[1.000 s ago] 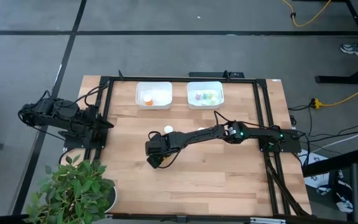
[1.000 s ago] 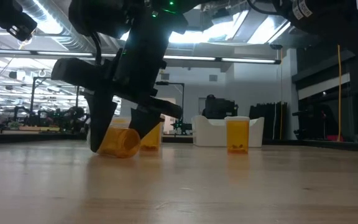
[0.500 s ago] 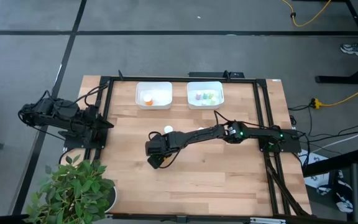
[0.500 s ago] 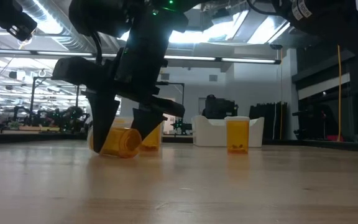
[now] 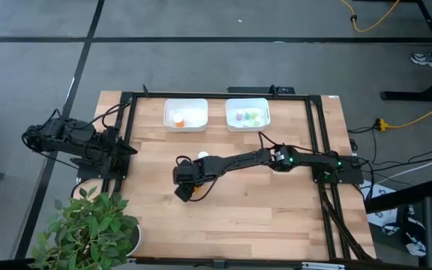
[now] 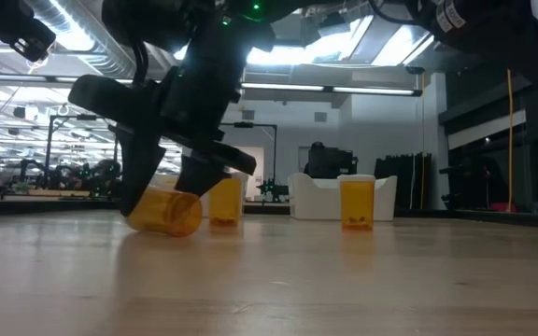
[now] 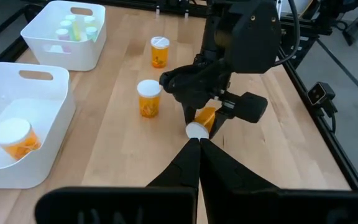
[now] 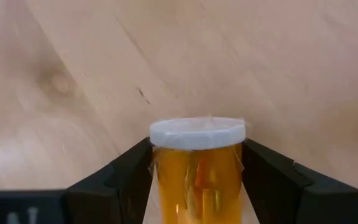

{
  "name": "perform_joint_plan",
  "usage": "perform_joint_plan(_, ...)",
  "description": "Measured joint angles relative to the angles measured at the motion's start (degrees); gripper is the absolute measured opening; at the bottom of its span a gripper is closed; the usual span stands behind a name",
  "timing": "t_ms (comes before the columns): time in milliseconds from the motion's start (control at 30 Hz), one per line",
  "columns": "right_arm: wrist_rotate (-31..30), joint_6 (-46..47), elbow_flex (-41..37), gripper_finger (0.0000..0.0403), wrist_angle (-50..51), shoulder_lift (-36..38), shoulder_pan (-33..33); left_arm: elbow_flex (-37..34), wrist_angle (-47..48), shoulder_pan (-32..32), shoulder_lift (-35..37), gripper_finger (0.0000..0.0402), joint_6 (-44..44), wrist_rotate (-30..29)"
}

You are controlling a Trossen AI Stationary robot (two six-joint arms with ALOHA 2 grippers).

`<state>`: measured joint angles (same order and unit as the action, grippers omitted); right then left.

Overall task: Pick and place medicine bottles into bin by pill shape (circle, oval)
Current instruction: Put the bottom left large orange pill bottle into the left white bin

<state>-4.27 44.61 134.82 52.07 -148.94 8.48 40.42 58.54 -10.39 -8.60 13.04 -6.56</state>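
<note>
**Orange bottle lies between the fingers of the right pincer**

We see the right pincer reaching far across the worktop, low over its middle. An orange medicine bottle with a white cap sits squarely between the two dark fingers, but the pincer is only half closed and not yet gripping the bottle. In the low view this bottle lies tilted on its side, at or just above the wood; we cannot tell whether it touches. Two more orange bottles stand upright nearby, apart from the pincer. One white bin holds an orange bottle, the other bin holds pale ones. The left pincer waits at the worktop's left edge, its fingers fully closed on nothing.
</note>
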Motion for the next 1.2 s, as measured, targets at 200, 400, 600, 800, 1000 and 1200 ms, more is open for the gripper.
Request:
perform_joint_plan(200,-0.12,0.07,0.02,0.0224,-0.50,0.02,-0.25,0.00,0.00,0.00,0.02,0.0000,0.00,0.01)
perform_joint_plan(400,0.31,2.99,-0.52,0.0250,-0.79,0.11,-0.40,0.00,0.04,0.00,0.00,0.0000,0.04,0.01)
perform_joint_plan(600,0.28,2.83,-0.52,0.0299,-1.87,0.11,-0.44,0.00,0.11,0.00,0.01,0.0000,0.04,0.01)
perform_joint_plan(800,-0.54,1.27,-0.52,0.0303,-5.15,0.13,-0.44,0.00,0.13,0.00,0.01,0.0000,0.07,0.01)
perform_joint_plan(1000,-1.70,-1.39,-0.52,0.0303,-4.98,0.13,-0.55,0.00,0.14,-0.01,0.01,0.0000,0.07,0.01)
perform_joint_plan(1200,-1.73,-3.18,-0.52,0.0303,-4.27,0.13,-0.55,0.00,0.15,0.00,0.00,0.0000,0.04,0.01)
